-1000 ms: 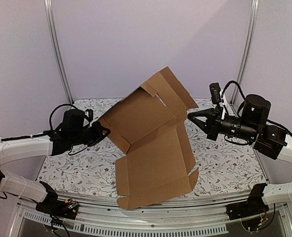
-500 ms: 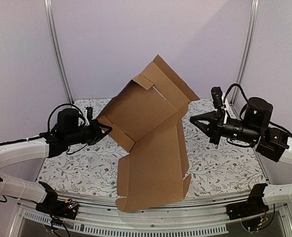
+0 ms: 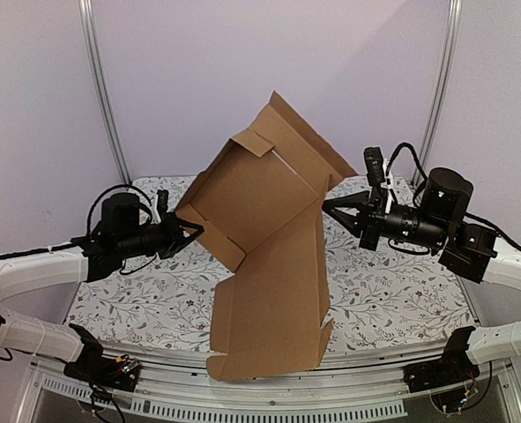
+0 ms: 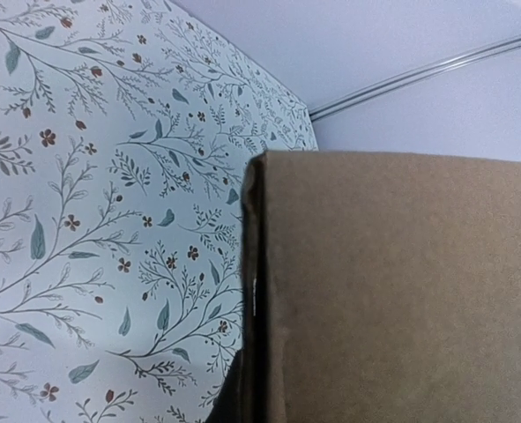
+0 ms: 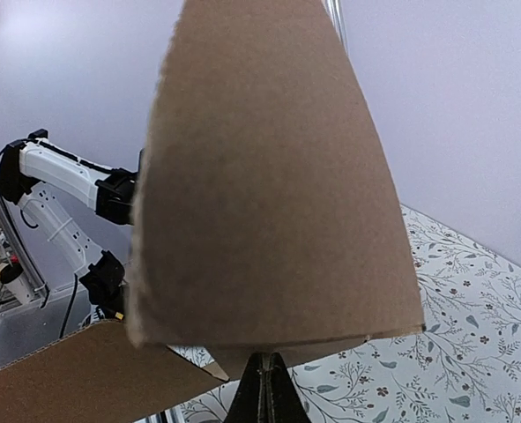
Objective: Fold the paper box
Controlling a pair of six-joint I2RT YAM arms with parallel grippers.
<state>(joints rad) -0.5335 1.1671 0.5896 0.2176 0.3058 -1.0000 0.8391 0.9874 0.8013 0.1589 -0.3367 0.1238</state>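
Brown cardboard of the paper box (image 3: 273,264) stands partly folded and tilted. Its lower edge reaches the near edge of the flowered table (image 3: 392,291), and its upper flaps are high in the air. The left gripper (image 3: 188,231) pinches the box's left corner between almost closed fingers. The right gripper (image 3: 328,205) has its fingers (image 5: 273,405) pressed together, holding nothing; their tip touches the right flap.

brown paper box (image 4: 401,291) panel fills right side, vertical edge centre; floral table (image 4: 93,220) left; pale wall (image 4: 375,44) above.
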